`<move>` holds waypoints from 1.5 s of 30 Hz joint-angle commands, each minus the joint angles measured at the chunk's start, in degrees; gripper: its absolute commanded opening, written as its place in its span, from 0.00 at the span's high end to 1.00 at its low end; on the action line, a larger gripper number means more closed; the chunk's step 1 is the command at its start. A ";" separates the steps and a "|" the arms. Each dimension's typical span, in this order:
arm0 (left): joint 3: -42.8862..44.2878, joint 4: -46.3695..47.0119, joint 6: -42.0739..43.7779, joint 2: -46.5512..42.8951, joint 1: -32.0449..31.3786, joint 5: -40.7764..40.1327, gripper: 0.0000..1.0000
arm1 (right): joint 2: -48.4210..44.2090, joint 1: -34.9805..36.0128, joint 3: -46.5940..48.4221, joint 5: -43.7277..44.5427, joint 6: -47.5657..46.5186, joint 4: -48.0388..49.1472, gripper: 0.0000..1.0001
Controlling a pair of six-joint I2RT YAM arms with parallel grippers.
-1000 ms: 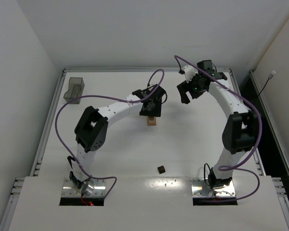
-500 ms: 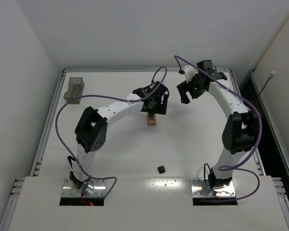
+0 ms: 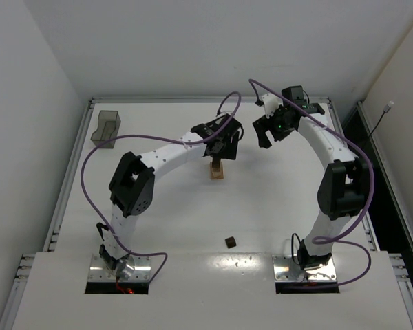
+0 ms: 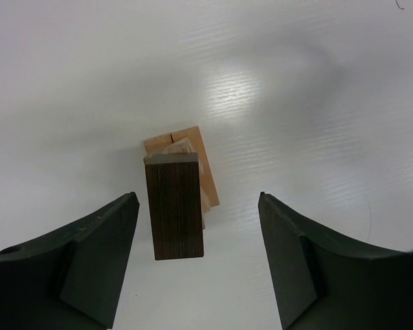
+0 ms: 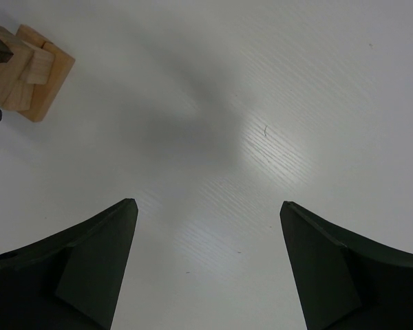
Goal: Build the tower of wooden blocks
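While the wood block tower (image 3: 216,170) stands on the table (image 3: 158,213) a little beyond its middle, a dark brown block (image 4: 174,210) forms the top course above the light tan blocks (image 4: 193,141). The left gripper (image 3: 221,150) hangs directly over the stack with its jaws spread wide. One finger lies to each side of the dark piece and touches neither it nor the tan pieces. The right gripper (image 3: 266,136) is well apart to the right, likewise spread and holding nothing, over bare table. A loose dark block (image 3: 230,241) lies near the front edge between the arm bases, and a grey bin (image 3: 107,128) sits at the far left.

The step in hand appears to be clearing the left fingers from the stack. This is best done as a straight vertical rise with the jaws wide, and with no sideways travel until the fingertips are above the top. So narrow a column would probably topple at a slight brush. The loose block looks like the next piece to fetch.
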 commanded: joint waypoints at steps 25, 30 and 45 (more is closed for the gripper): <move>4.18 -0.24 -0.24 5.62 3.64 1.08 0.55 | 0.03 -0.19 0.41 -1.23 0.62 1.50 0.18; 4.18 -0.24 -0.24 6.15 3.64 2.14 0.56 | 0.03 -0.19 0.41 -1.23 0.62 1.50 0.18; 4.18 -0.24 -0.24 6.15 4.17 1.61 0.64 | 0.56 -0.19 0.41 -1.23 0.62 1.50 0.20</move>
